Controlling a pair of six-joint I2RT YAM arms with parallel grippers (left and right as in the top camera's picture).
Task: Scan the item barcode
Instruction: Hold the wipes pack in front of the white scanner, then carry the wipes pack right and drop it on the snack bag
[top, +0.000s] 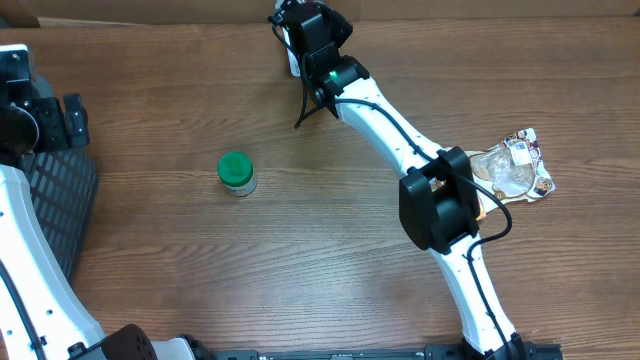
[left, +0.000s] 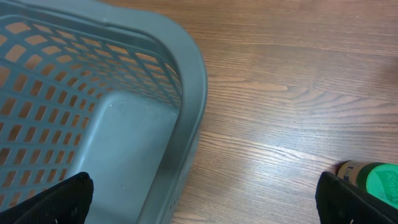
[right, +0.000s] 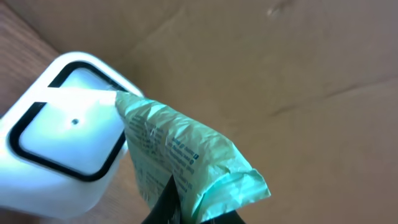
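Brown wood-grain table (top: 200, 260) runs under both arms, with a cardboard wall (right: 298, 74) along its far edge. At the upper centre of the overhead frame, the right gripper (right: 181, 213) is clamped tight on a pale green packet (right: 186, 162), pinching it at its lower edge. Only one dark finger (right: 163, 202) shows clearly in the right wrist view. The packet carries fine print on its face, too small to read. Its upper left corner overlaps the lit, black-framed window of a white box (right: 62, 137), which looks like the barcode scanner. Whether a barcode faces that window I cannot tell. In the overhead frame only a white sliver of the box shows beside the right wrist.

At the left edge of the overhead frame, the left gripper (left: 205, 186) holds nothing. Its fingers (left: 56, 199) are spread wide at the two lower corners of the left wrist view. Below it lies a grey lattice basket (left: 196, 87), filling the left of that view. A green-lidded jar (top: 236, 172) stands on bare wood left of centre in the overhead frame, well apart from the basket. It pokes in at the lower right of the left wrist view. At the far right of the overhead frame, a clear crinkled bag (top: 515, 165) lies just beside the right arm's elbow.
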